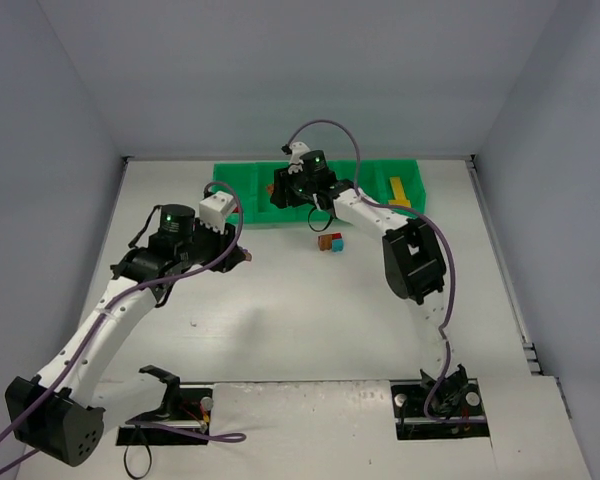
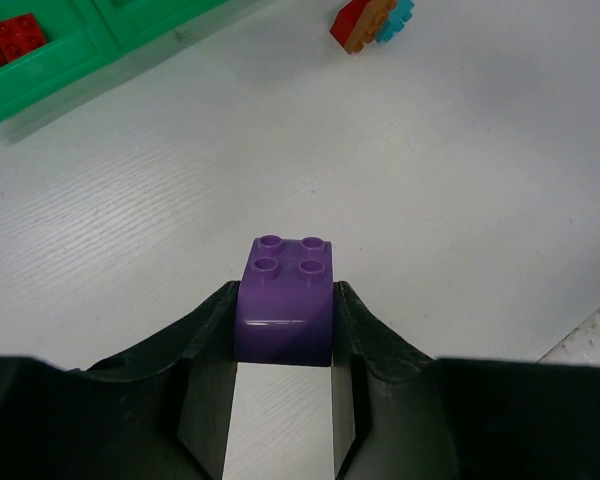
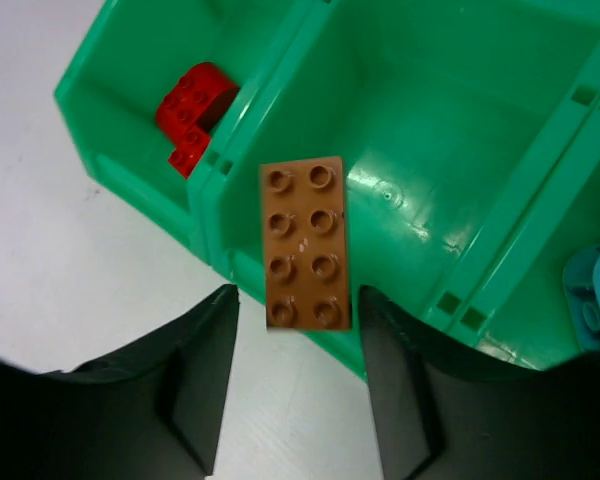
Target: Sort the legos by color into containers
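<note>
Left fingers (image 2: 218,318): clamped on purple brick (image 2: 288,285), above the bench (image 1: 310,320), left of centre.
Right fingers (image 3: 208,365): spread, gaps showing on both sides of brown brick (image 3: 303,240), over green tray (image 3: 540,190) at far edge.
Red bricks (image 3: 192,110): adjoining compartment.
Loose red-brown-cyan cluster (image 1: 330,242): bench, just before tray.
</note>
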Tool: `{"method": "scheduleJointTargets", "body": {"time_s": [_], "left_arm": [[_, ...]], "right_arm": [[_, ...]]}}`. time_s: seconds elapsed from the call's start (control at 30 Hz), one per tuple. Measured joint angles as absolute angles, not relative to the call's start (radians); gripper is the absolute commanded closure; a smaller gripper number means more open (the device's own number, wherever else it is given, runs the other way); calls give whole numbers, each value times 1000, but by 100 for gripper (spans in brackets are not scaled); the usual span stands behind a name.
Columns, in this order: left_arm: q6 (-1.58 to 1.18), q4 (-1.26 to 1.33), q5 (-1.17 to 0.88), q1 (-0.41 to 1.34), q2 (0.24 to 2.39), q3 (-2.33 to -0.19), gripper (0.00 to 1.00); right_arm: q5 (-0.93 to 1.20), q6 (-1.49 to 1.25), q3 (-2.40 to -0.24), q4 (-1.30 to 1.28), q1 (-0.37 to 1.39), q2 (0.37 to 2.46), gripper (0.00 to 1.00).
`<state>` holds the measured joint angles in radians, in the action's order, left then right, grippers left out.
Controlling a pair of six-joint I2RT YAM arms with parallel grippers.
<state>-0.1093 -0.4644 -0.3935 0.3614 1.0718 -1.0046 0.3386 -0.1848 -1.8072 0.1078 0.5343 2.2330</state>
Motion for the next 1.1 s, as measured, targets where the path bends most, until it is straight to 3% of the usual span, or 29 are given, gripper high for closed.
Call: {"method": "scheduleJointTargets", "body": {"time_s": [0.03,0.13,0.37,0.6,0.77,1.1], "left_arm": [[-114,-464,-390,361,1066,-1000,100],[-120,-462,-386,361,1054,-993,100],[-114,-415,-429,360,1063,-993,100],[-64,-382,-558,346,1159,-1036,100],[-68,-374,-609,331,1237,-1136,100],[-274,-335,-791,332,1374,-1326,100]], "right_arm": [[332,-188,-1824,111,535,2255,43],[327,-192,-1855,113,536,2292,36],[437,-160,-1825,148,522,2262,37],[669,-102,-1472,204,460,1920,38],[716,-32,-1261,236,470,1629,35],[643,90,-1139,212,580,1422,32]]}}
